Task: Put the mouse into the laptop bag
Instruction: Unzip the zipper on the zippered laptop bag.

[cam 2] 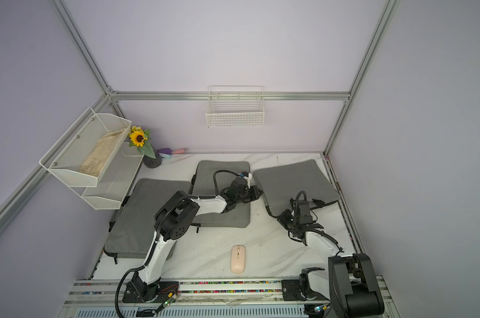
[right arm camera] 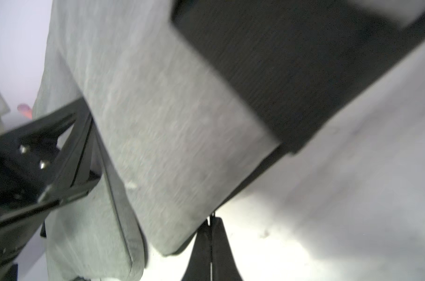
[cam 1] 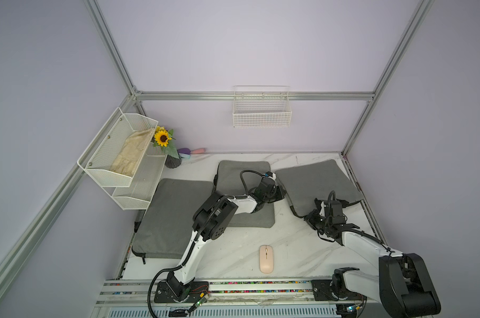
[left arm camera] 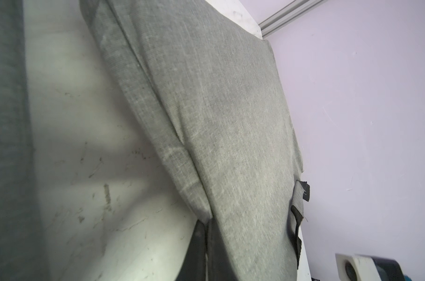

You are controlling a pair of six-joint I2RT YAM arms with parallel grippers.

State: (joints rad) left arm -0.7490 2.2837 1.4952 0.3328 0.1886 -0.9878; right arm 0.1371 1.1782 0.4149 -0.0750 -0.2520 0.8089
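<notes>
Mouse (cam 1: pixel 266 258) pink, free; left end effector (left arm camera: pixel 204 222), right end effector (right arm camera: pixel 211 219) pinch laptop bag (cam 1: pixel 315 179).

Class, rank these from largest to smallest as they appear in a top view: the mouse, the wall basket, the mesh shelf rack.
1. mesh shelf rack
2. wall basket
3. mouse

Your left arm (cam 1: pixel 241 205) and right arm (cam 1: pixel 362 245) show white shells, black joints and ribbed black cables (cam 1: pixel 244 179), with a black left tool (left arm camera: pixel 207 226) and right tool (right arm camera: pixel 211 223).
</notes>
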